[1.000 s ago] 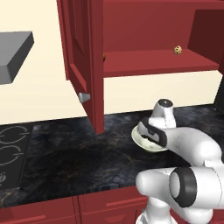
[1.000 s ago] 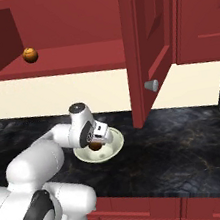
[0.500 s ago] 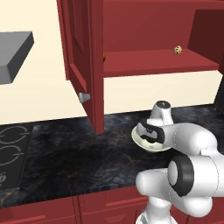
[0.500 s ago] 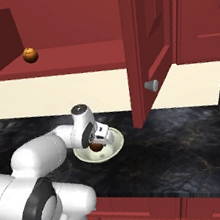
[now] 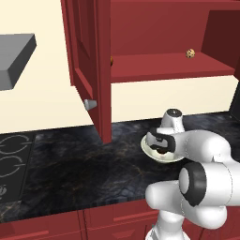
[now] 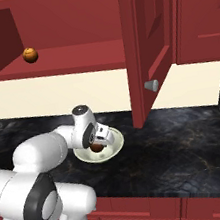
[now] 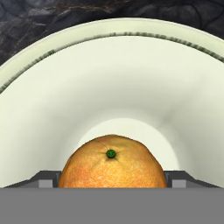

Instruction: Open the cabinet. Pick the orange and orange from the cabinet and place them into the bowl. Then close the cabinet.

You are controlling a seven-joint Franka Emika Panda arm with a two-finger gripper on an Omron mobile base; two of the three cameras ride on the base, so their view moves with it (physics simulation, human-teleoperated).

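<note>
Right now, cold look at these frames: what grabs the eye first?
The white arm bent low over the round cream-white bowl on the dark marbled counter, its two-finger gripper down in the bowl with a small round orange between its finger tips. Above, the big dark red wall cabinet stands open, with a second small orange on its shelf. A tan dark-speckled ball also sits on that shelf.

- The bowl (image 6: 115, 146) is carried by the dark marbled tabletop (image 6: 190, 154) at centre frame.
- An orange (image 6: 30, 55) is seen on the cabinet shelf (image 6: 73, 62), upper left.
- A tan speckled ball (image 5: 190, 53) rests on that shelf.
</note>
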